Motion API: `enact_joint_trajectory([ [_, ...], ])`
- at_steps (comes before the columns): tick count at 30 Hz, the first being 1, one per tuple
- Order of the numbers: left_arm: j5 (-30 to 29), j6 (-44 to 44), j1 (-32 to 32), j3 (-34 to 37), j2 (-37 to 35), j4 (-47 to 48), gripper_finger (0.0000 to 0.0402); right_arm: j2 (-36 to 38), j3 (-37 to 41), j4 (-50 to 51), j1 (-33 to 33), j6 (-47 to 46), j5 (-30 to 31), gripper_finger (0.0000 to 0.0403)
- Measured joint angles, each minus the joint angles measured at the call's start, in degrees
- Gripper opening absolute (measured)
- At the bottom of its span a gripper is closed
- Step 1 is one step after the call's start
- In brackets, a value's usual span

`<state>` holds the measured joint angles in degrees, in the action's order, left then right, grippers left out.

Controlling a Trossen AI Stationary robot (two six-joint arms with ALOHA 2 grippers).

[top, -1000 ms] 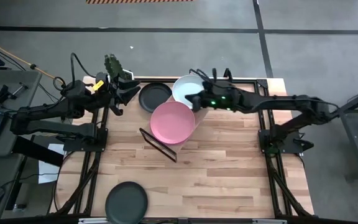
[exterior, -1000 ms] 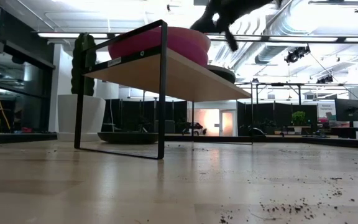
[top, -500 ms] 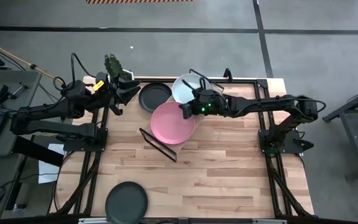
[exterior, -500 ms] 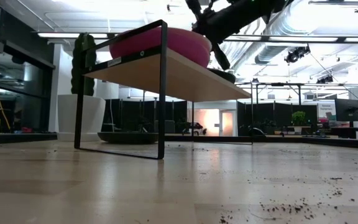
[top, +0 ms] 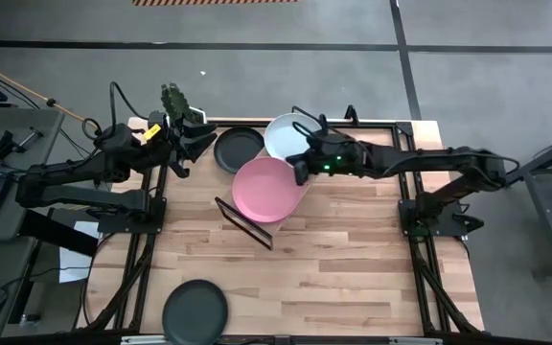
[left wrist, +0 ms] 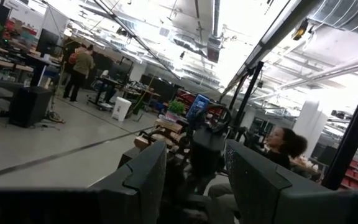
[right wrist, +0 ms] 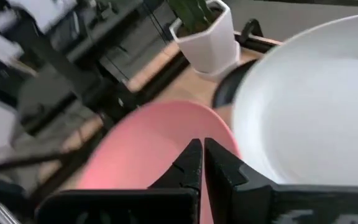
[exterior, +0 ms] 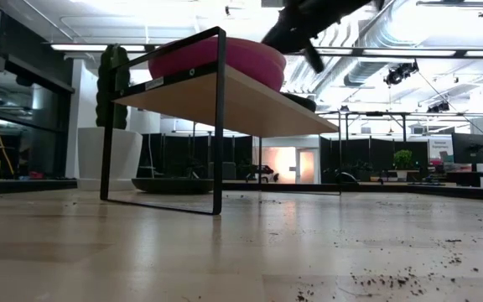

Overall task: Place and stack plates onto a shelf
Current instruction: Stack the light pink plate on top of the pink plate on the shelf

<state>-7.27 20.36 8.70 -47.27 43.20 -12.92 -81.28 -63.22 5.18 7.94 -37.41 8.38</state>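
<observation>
Right gripper (top: 300,171) hovers at pink plate's (top: 266,189) rim on shelf (exterior: 225,96), fingers pinched together, holding nothing. White plate (top: 293,138) just beside. Left gripper (left wrist: 194,180) parked at table edge, fingers apart. Risk: swinging low could nudge either plate off the shelf.

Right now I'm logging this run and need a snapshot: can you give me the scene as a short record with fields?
shelf: light-wood board on black wire legs, standing on the table
on shelf: pink plate and white plate, side by side
off shelf: dark plate beside the shelf, near the cactus pot; another dark plate at the table's near edge
right gripper: above the shelf where the pink and white plates meet, fingers shut, holding nothing
left gripper: waiting at the table's far left corner, open
</observation>
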Motion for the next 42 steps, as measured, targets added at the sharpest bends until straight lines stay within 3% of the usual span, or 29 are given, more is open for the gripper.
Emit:
enact_joint_trajectory([
  [11,-2.64,0.79,-0.01,-0.02,0.26,7.38,0.0154,5.97,-0.03,24.30,-4.96,5.54,6.19,0.0000],
  [15,-4.11,5.59,0.00,-0.02,1.99,10.13,0.0154,6.33,1.76,24.49,-6.47,6.40,6.23,0.0000],
  [19,-0.82,8.30,-1.54,-0.07,5.86,13.25,0.0144,8.78,4.80,25.63,-6.60,6.40,6.24,0.0000],
  [21,0.09,8.54,-3.79,-0.07,8.51,12.85,0.0120,11.08,6.47,26.07,-6.24,6.40,6.24,0.0000],
  [26,-1.08,4.57,-7.54,-0.04,13.79,11.89,0.0014,19.29,10.06,25.96,-4.92,4.75,6.23,0.0000],
  [34,-6.95,7.76,-1.33,-0.02,23.23,10.72,0.0001,27.73,12.44,25.85,-4.54,1.34,7.71,0.0000],
  [42,-5.95,18.68,5.19,-0.04,29.54,10.66,0.0000,27.93,12.44,25.53,-4.59,0.56,7.72,0.0000],
])
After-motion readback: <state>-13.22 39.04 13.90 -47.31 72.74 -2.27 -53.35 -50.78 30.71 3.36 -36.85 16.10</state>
